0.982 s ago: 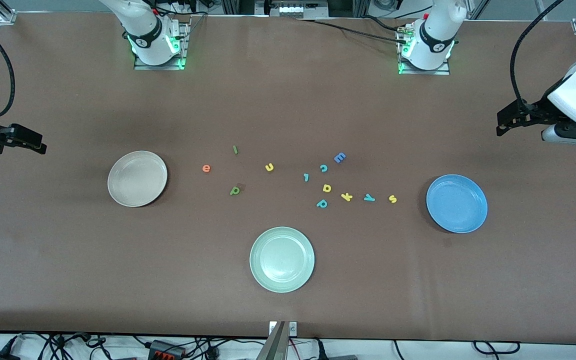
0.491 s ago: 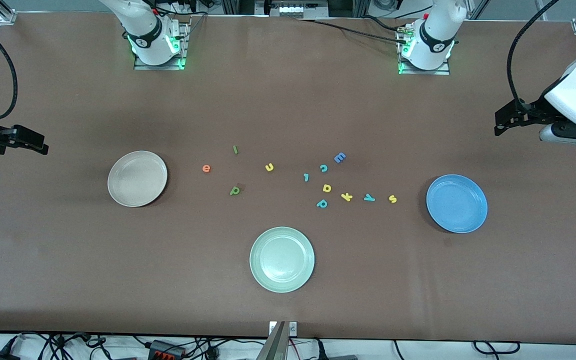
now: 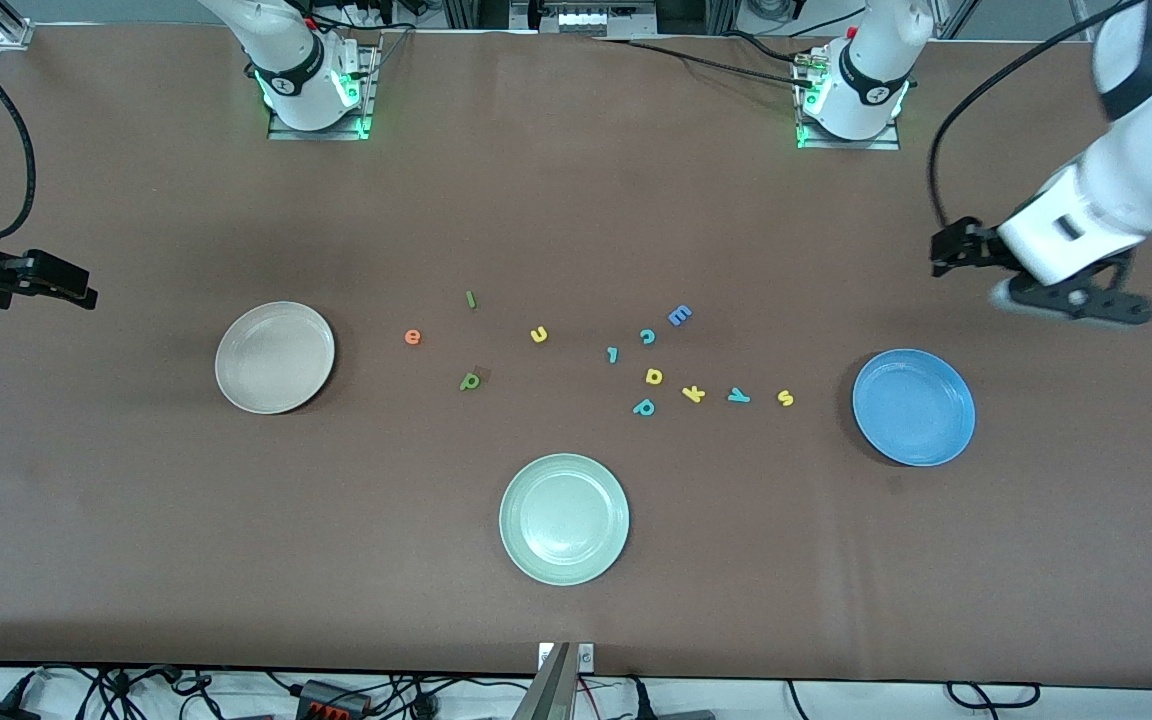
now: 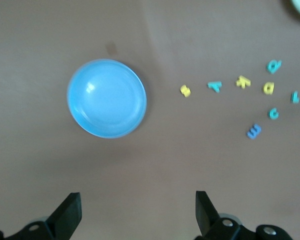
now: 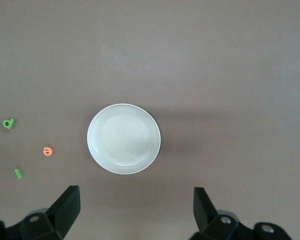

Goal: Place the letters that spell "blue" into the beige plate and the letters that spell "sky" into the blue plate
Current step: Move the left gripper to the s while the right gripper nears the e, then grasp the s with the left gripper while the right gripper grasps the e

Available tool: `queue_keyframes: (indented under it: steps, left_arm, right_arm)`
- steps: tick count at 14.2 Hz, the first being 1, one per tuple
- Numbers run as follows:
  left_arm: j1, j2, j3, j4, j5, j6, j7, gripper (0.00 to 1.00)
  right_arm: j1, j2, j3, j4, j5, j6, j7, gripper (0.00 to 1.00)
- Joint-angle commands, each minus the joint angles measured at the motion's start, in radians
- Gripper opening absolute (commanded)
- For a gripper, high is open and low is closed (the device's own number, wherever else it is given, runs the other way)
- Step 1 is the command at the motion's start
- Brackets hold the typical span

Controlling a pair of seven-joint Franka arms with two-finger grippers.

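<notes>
Nearest the front camera a pale green plate [image 3: 564, 518] sits empty on the counter [image 3: 136, 560]. Farther back, the blue plate [image 3: 914, 407] lies toward the left arm's end and the beige plate [image 3: 275, 357] toward the right arm's end, both empty. Between them the letters lie loose on the counter. Beside the blue plate run the yellow s [image 3: 785, 398], teal y [image 3: 739, 395] and yellow k [image 3: 693, 393], with a teal p [image 3: 644, 406] and a yellow a [image 3: 653, 376] just beside the k. The green b [image 3: 470, 381] lies nearer the beige plate, then the orange e [image 3: 413, 337], yellow u [image 3: 539, 334], a teal c [image 3: 647, 336], a blue E [image 3: 679, 316] and, farthest from the front camera, the thin green l [image 3: 471, 299]. The left gripper [image 4: 135, 212] hangs open and empty above the counter by the blue plate. The right gripper [image 5: 135, 210] waits open and empty by the beige plate.
</notes>
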Motion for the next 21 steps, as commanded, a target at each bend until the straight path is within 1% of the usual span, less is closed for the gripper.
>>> queue_keyframes:
  steps: [1,2,4,5,8,10,12,14,15,16,17,19,20,21]
  left_arm:
    - [0.002,0.119,-0.03,0.024,-0.005,-0.015,0.004,1.0]
    - [0.0,0.16,-0.03,0.024,-0.006,0.005,0.004,1.0]
    - [-0.018,0.211,-0.035,0.012,-0.006,0.066,-0.027,1.0]
    - [-0.026,0.237,-0.035,0.011,-0.006,0.103,-0.106,1.0]
    - [-0.053,0.323,-0.036,0.01,-0.006,0.218,-0.301,1.0]
    - [-0.067,0.375,-0.036,0.011,-0.006,0.293,-0.396,1.0]
    - [-0.07,0.417,-0.036,0.01,-0.008,0.361,-0.534,1.0]
    - [-0.059,0.469,-0.036,0.008,-0.008,0.411,-0.608,1.0]
    - [-0.061,0.499,-0.036,0.007,-0.008,0.445,-0.617,1.0]
    - [-0.061,0.525,-0.036,-0.005,-0.008,0.479,-0.625,1.0]
    - [-0.061,0.529,-0.038,-0.025,-0.008,0.516,-0.63,1.0]
    - [-0.07,0.53,-0.049,-0.073,-0.009,0.583,-0.63,1.0]
    - [-0.066,0.53,-0.052,-0.097,-0.009,0.612,-0.618,0.94]
    - [-0.067,0.53,-0.052,-0.113,-0.009,0.637,-0.618,0.81]
  right_arm:
    - [0.017,0.002,0.007,-0.016,-0.008,-0.004,-0.002,1.0]
    - [0.039,0.014,0.007,-0.017,-0.008,-0.002,0.006,1.0]
    - [0.065,0.05,0.007,-0.022,0.0,-0.004,0.014,1.0]
    - [0.083,0.07,0.008,-0.034,0.003,0.003,0.015,1.0]
    - [0.216,0.16,0.007,-0.049,0.014,0.053,0.028,1.0]
    - [0.29,0.217,0.008,-0.06,0.014,0.129,0.166,1.0]
    - [0.371,0.241,0.007,-0.121,0.015,0.234,0.254,1.0]
    - [0.395,0.24,0.008,-0.221,0.021,0.333,0.316,1.0]
    - [0.395,0.24,0.011,-0.262,0.044,0.354,0.331,1.0]
    - [0.395,0.243,0.014,-0.29,0.099,0.364,0.34,1.0]
    - [0.395,0.248,0.015,-0.319,0.148,0.387,0.341,1.0]
    - [0.41,0.26,0.015,-0.357,0.16,0.437,0.342,1.0]
    - [0.428,0.277,0.013,-0.358,0.161,0.441,0.359,1.0]
    - [0.438,0.292,0.014,-0.358,0.16,0.456,0.398,1.0]
